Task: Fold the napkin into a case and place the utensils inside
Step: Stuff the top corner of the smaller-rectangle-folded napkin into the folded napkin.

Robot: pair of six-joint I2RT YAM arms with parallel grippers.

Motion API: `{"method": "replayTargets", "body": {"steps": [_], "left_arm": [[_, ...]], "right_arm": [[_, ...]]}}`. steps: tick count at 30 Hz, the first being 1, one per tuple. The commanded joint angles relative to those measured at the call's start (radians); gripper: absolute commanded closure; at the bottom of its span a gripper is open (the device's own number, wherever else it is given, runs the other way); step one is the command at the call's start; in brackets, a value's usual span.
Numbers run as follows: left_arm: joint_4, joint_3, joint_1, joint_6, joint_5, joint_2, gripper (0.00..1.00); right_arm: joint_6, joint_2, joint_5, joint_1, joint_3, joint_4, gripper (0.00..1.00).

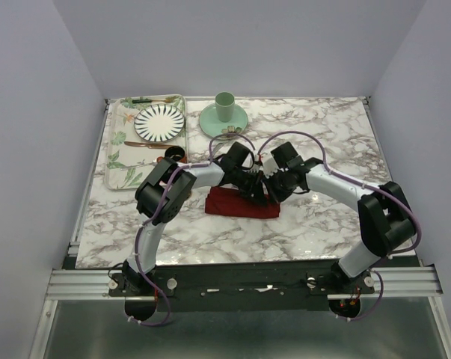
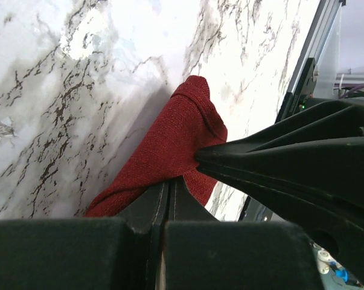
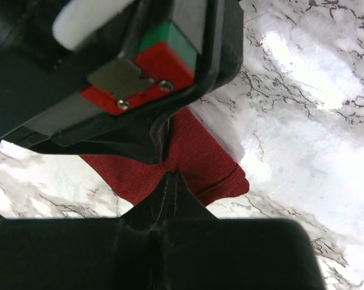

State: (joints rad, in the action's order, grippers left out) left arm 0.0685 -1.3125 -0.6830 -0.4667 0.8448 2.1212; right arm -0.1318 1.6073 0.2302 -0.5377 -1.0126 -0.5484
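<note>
Both pairs of jaws clamp the napkin [image 1: 242, 203] on the marble table [image 1: 322, 134] between lilac walls [image 1: 247, 45].

A: The top view is bright, even and sharp throughout; only faint, soft shadows lie on the marble tabletop [image 1: 322, 134].
B: The wrist views are harsher; glare whitens the marble in both; the left gripper [image 2: 169, 184] looms dark and blurred; the napkin [image 2: 169, 139] stays crisp, with a grey shadow on its left.

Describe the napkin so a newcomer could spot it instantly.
On the marble table, look mid-table where the left gripper and right gripper meet. Both pinch the napkin, a folded dark red cloth, unlike the green cup and striped plate farther back.
</note>
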Motion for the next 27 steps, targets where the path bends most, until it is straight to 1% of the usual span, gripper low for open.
{"method": "replayTargets", "body": {"steps": [1,3,8,12,14,19,27], "left_arm": [[-0.029,0.005,-0.009,0.042,-0.065,-0.061,1.00],[-0.058,0.024,-0.010,0.054,-0.082,-0.078,1.00],[-0.058,0.029,-0.009,0.083,-0.093,-0.079,1.00],[-0.062,0.029,-0.009,0.092,-0.112,-0.087,1.00],[-0.104,0.036,-0.009,0.091,-0.116,-0.096,1.00],[-0.121,0.052,-0.009,0.100,-0.130,-0.119,1.00],[-0.173,0.085,-0.013,0.132,-0.104,-0.164,1.00]], "right_arm": [[0.012,0.031,-0.012,-0.002,-0.038,-0.018,0.99],[0.026,0.043,-0.015,0.011,-0.049,-0.019,0.99],[0.052,0.062,0.007,0.047,-0.076,-0.038,0.99],[0.069,0.080,0.066,0.062,-0.104,-0.068,0.99],[0.078,0.095,0.078,0.070,-0.109,-0.079,0.99],[0.093,0.111,0.123,0.088,-0.112,-0.094,0.99],[0.104,0.143,0.167,0.114,-0.122,-0.110,0.99]]}}
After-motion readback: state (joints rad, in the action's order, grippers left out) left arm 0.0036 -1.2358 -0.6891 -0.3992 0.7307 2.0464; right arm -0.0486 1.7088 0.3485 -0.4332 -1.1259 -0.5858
